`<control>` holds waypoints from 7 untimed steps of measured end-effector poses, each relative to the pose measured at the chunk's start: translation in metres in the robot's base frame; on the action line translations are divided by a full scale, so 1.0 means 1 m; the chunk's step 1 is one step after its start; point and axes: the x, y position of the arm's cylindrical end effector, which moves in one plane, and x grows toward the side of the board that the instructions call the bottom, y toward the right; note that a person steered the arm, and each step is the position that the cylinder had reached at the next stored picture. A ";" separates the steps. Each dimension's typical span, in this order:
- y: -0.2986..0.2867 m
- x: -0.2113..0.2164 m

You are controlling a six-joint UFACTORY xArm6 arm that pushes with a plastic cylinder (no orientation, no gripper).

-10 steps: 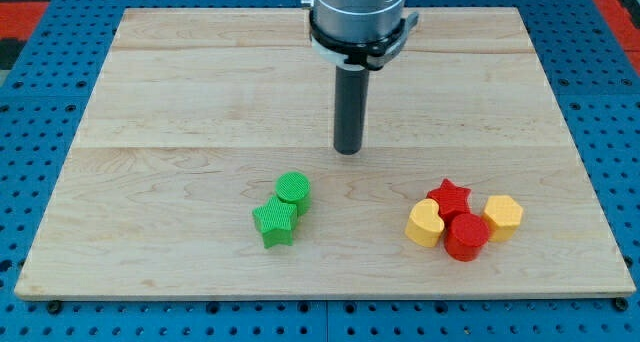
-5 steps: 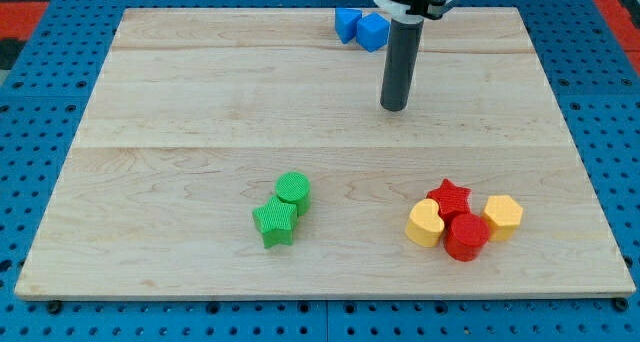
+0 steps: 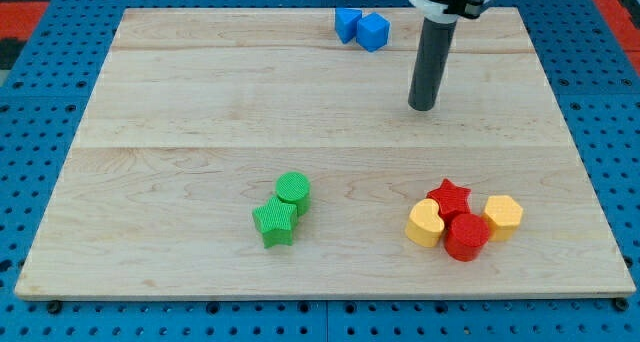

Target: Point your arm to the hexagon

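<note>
So here's the board (image 3: pixel 150 82), going left to right. Lower middle there's a green pair touching each other: a green star (image 3: pixel 274 223) with a green cylinder (image 3: pixel 293 191) just up and to its right. Up at the top edge, middle-right, two blue blocks (image 3: pixel 360 27) sit side by side; they look like a cube and maybe some angled shape, hard to say. Then the rod coming down from the top right, its tip (image 3: pixel 423 106) planted on bare wood and not touching anything. There's no gripper on this thing at all, just the plain rod, so nothing to open or close.

Lower right is a tight cluster of four: a yellow heart (image 3: pixel 425 224), a red star (image 3: pixel 449 197), a red cylinder (image 3: pixel 466 237) and the yellow hexagon (image 3: pixel 503 216) at the far right end, up against the red ones.

The bit that matters: the hexagon lies below the tip and off to the right, well apart from it. I'd guess the rod needs to head down-right, and the red star is close to that line, so it may need to swing in from the right side.

Count: two green, two blue, two red, two yellow.
</note>
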 end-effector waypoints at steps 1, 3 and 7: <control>0.006 0.000; 0.008 0.000; -0.009 0.036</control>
